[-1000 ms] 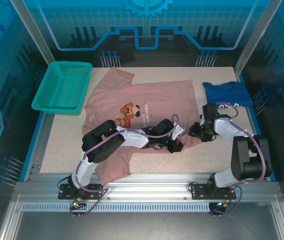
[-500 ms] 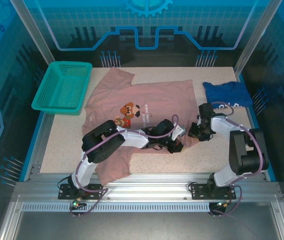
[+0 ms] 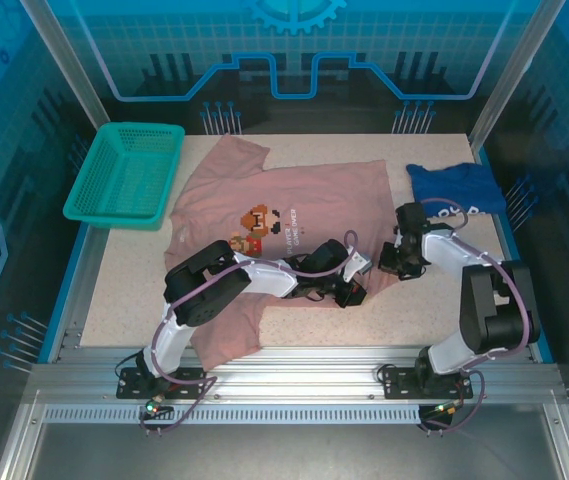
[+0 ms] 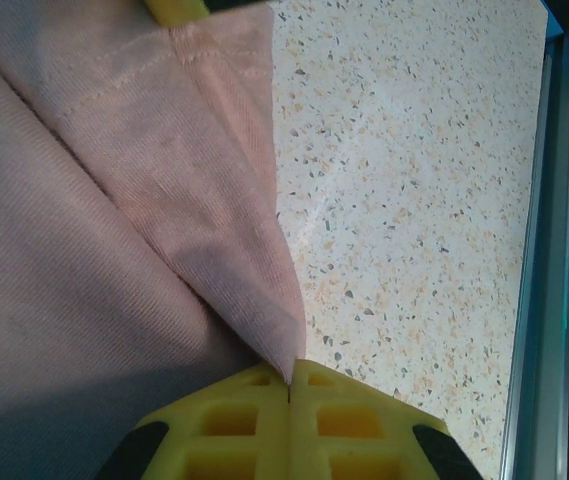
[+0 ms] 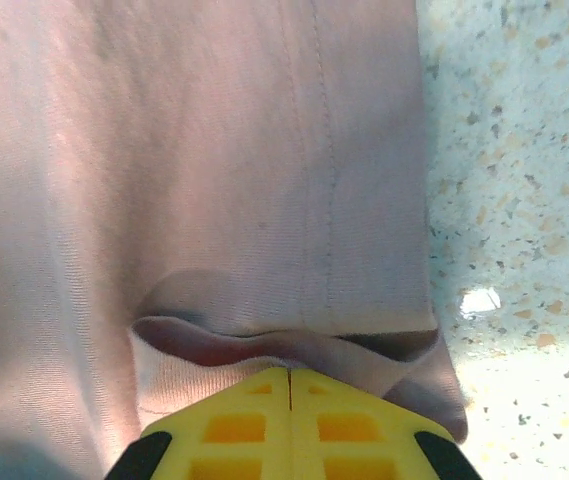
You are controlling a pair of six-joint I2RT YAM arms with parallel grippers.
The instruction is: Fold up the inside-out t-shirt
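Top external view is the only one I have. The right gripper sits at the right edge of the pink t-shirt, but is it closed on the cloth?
Observer: Yes. In the right wrist view the right gripper has its jaws pressed together, with the bunched hem of the t-shirt pinched between them.
Operator: And the left gripper?
Observer: In the left wrist view the left gripper is shut too, on the tip of a pointed fold of the cloth.
Operator: What lies beside that fold?
Observer: Bare speckled table, right up to the fold's edge.
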